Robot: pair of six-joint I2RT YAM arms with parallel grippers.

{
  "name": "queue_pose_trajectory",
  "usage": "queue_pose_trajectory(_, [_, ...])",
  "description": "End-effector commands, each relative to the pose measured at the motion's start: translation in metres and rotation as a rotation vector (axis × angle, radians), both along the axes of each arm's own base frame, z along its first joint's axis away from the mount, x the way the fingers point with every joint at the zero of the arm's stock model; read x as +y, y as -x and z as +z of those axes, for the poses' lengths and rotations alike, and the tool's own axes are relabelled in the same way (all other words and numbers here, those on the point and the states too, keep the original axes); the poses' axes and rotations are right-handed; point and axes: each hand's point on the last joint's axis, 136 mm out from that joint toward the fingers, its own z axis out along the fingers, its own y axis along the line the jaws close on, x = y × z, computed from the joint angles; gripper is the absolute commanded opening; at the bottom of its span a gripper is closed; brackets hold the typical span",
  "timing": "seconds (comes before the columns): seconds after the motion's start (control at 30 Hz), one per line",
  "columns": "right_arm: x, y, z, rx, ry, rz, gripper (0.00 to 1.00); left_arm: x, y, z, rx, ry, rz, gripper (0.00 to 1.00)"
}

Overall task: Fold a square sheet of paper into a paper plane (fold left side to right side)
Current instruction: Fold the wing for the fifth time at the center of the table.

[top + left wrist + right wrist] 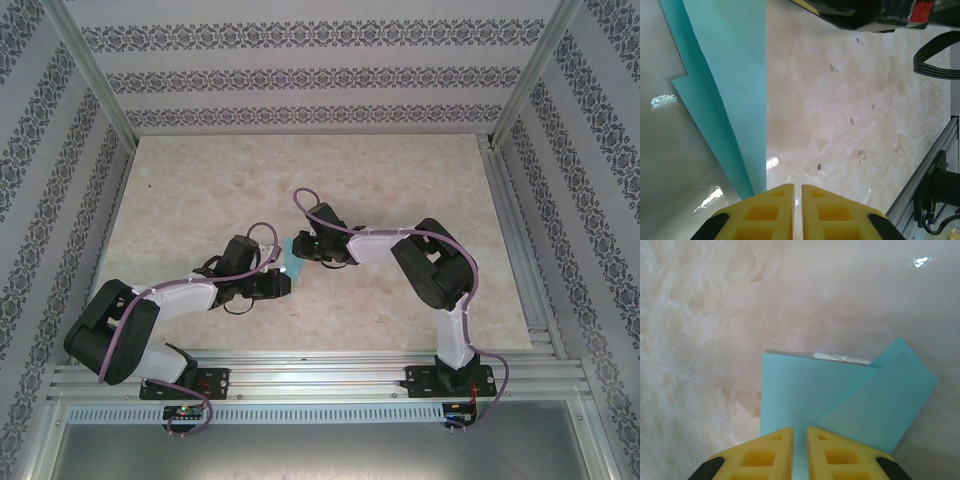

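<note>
The square sheet of paper (293, 256) is light turquoise and lies on the marble table between the two wrists, folded into overlapping layers. In the right wrist view the sheet of paper (840, 395) lies flat under my right gripper (800, 431). An angled flap crosses it on the right. The yellow fingertips are close together over it, with blue showing through the slit. In the left wrist view the sheet of paper (735, 75) runs past the left side of my left gripper (797, 188). That gripper's jaws stand a thin slit apart with bare table between them.
The marble tabletop (400, 180) has patterned walls on three sides. An aluminium rail (330, 375) runs along the near edge and another (920, 185) shows at the right. The right arm's wrist (875, 12) hangs just beyond the left gripper.
</note>
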Motion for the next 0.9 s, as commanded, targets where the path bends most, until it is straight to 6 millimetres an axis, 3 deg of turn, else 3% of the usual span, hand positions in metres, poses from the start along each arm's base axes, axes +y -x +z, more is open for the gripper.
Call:
queue_pose_trajectory(0.0, [-0.011, 0.014, -0.029, 0.065, 0.086, 0.017, 0.16, -0.011, -0.017, 0.020, -0.070, 0.045, 0.006, 0.09])
queue_pose_trajectory(0.13, [-0.010, 0.014, -0.027, 0.063, 0.080, 0.019, 0.16, -0.011, -0.018, 0.008, -0.051, 0.017, 0.002, 0.09])
queue_pose_trajectory(0.27, [-0.006, 0.011, -0.016, 0.047, 0.045, 0.022, 0.17, 0.000, -0.014, -0.021, -0.013, -0.061, 0.014, 0.09])
queue_pose_trajectory(0.43, [0.000, 0.003, 0.015, 0.003, -0.005, 0.025, 0.17, 0.015, -0.001, -0.052, 0.034, -0.139, 0.024, 0.09])
queue_pose_trajectory(0.6, [0.002, -0.002, 0.065, -0.060, -0.086, 0.018, 0.18, 0.021, 0.005, -0.066, 0.056, -0.180, 0.025, 0.08])
queue_pose_trajectory(0.7, [-0.003, 0.008, 0.086, -0.074, -0.130, -0.013, 0.17, 0.023, 0.008, -0.072, 0.062, -0.209, 0.025, 0.08])
queue_pose_trajectory(0.87, [-0.007, 0.046, 0.077, -0.022, -0.189, -0.074, 0.04, 0.028, 0.011, -0.079, 0.069, -0.249, 0.034, 0.06])
